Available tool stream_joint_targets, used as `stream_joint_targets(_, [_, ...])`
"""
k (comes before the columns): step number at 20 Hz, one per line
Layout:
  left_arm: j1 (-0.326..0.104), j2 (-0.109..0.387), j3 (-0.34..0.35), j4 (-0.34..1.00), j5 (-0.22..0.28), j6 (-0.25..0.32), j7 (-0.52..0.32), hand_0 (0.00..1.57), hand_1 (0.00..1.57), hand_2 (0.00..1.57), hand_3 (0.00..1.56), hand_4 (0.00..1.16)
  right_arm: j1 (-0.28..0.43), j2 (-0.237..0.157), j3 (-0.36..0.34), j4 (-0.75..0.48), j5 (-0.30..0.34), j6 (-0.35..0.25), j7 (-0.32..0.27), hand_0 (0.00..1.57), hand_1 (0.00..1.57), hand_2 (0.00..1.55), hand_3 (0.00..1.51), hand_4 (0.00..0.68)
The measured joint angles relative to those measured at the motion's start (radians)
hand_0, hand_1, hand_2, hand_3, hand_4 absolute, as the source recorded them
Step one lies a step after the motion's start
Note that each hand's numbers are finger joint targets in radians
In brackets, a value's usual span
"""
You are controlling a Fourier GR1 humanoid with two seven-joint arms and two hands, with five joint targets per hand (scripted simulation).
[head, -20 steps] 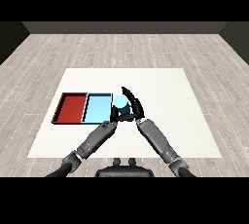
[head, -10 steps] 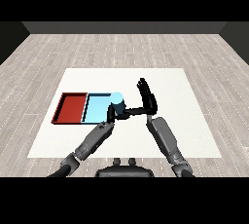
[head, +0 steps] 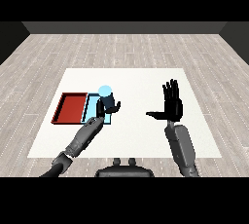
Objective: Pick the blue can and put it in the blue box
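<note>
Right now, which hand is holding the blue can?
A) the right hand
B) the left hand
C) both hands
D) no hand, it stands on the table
B: the left hand curls round the blue can over the light blue tray, while the right hand is raised apart from it with straight fingers and holds nothing.

The left hand (head: pixel 108 107) is covering the lower part of the blue can (head: pixel 105 92), leaving its pale top and some of its dark blue side showing. Hand and can together are hiding much of the light blue tray (head: pixel 91 107), so whether the can is touching the tray floor cannot be told.
</note>
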Motion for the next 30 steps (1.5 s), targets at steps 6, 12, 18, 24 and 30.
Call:
stream_joint_targets(6, [-0.095,0.061,0.090,0.134,-0.022,-0.043,0.071,1.57,1.57,1.57,1.50,1.11,0.044,-0.005,-0.048,-0.011,-0.012,0.013,-0.012,0.00,0.00,0.00,0.00,0.000])
stream_joint_targets(12, [-0.176,0.102,0.156,0.384,-0.043,-0.109,0.090,1.57,1.57,1.57,1.49,1.05,0.029,-0.009,-0.089,0.038,-0.017,0.017,-0.019,0.00,0.00,0.00,0.00,0.000])
stream_joint_targets(18, [-0.250,0.081,0.180,0.634,-0.070,-0.108,0.156,1.55,1.55,1.42,1.13,0.92,0.000,-0.002,-0.108,0.107,-0.019,0.027,-0.037,0.00,0.00,0.00,0.00,0.000])
stream_joint_targets(24, [-0.257,0.057,0.174,0.820,-0.102,-0.121,0.230,1.15,1.15,1.05,0.64,0.91,-0.015,-0.007,-0.121,0.168,-0.021,0.052,-0.052,0.00,0.00,0.00,0.00,0.000])
stream_joint_targets(30, [-0.259,0.047,0.173,0.875,-0.123,-0.180,0.230,0.36,0.36,0.41,0.00,0.63,-0.007,0.014,-0.110,0.174,-0.011,0.062,-0.084,0.00,0.00,0.00,0.00,0.000])
